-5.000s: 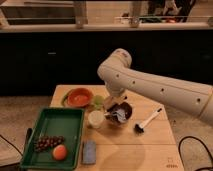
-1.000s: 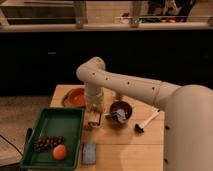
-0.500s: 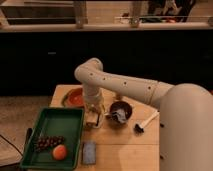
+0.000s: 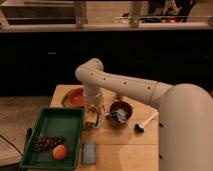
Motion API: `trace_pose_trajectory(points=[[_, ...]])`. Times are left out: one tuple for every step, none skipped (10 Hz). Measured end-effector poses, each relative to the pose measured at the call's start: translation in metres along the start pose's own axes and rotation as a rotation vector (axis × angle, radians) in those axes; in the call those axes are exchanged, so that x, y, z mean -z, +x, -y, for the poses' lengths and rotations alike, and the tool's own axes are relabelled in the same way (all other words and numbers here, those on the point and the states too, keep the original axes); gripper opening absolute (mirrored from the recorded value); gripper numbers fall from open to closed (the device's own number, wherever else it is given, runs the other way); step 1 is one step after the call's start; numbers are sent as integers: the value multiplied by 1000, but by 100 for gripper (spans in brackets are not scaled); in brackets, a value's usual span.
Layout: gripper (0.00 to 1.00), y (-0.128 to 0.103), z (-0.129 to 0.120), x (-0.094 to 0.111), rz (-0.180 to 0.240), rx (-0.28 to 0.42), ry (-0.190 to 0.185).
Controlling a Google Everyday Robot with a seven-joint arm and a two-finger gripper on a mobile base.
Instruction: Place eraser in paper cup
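Since half a second ago, the arm is barely shifting; the gripper (image 4: 94, 118) is hanging beside the green tray (image 4: 46, 148), hiding the paper cup; fingers well open and still opening. Misaligned release risks dropping the eraser outside.

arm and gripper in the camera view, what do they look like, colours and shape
The arm is a thick, smooth, off-white tube with rounded elbow joints and a row of small dark dots along its side; it widens into a big rounded shell at lower right. No loose cables show. The gripper at its end, low over the wooden table beside the green tray, looks pale with darker parts.
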Motion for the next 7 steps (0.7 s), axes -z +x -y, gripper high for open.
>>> trace_pose_trajectory(points=[[80,1,-1,0,2,-3,1],[80,1,-3,-1,4,-5,3],[80,2,-4,0,4,-5,4],[80,2,-5,0,5,-6,5],[80,3,-6,0,5,-6,6],[80,3,-7,1,4,-8,7],[80,4,-8,3,-1,-11,13]])
